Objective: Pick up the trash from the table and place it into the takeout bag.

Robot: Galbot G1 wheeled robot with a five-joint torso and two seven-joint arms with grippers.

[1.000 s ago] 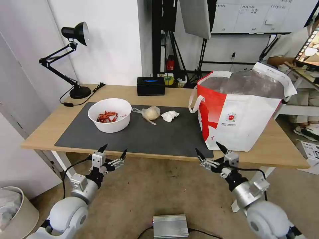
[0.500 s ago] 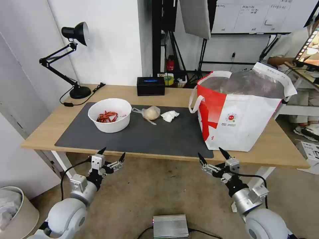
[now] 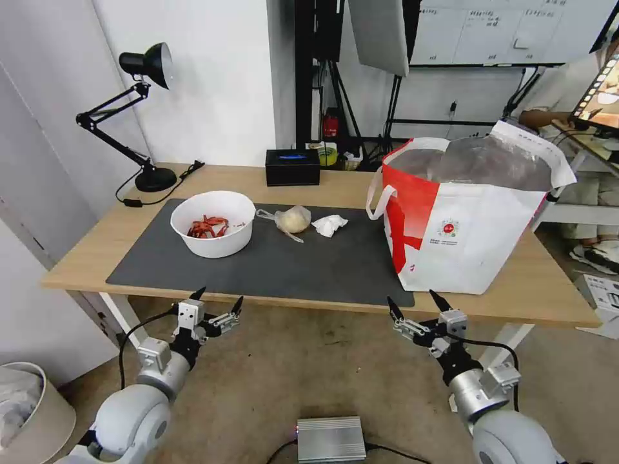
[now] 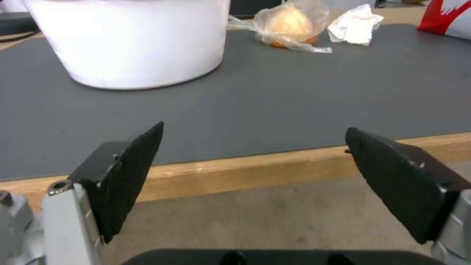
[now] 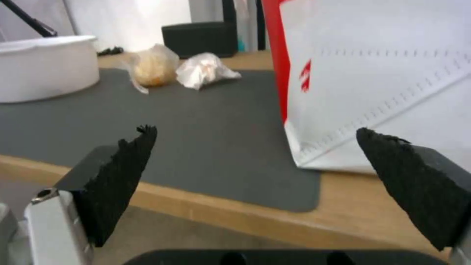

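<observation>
I see both grippers below the light-wood tabletop (image 3: 90, 248) front edge, left gripper (image 3: 216, 301) and right gripper (image 3: 413, 304), jaws apart, empty. White round bowl (image 3: 213, 223), clear baggie (image 3: 290, 220) and crumpled tissue (image 3: 329, 225) lie on the grey mat (image 3: 309, 264); red-and-white takeout bag (image 3: 461, 222) stands right.

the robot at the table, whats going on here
Nothing is being handled. The left end effector and right end effector hang open and empty just below the table's near edge. On the mat lie a white bowl of red scraps, a baggie and a crumpled tissue. The takeout bag stands open on the robot's right.
</observation>
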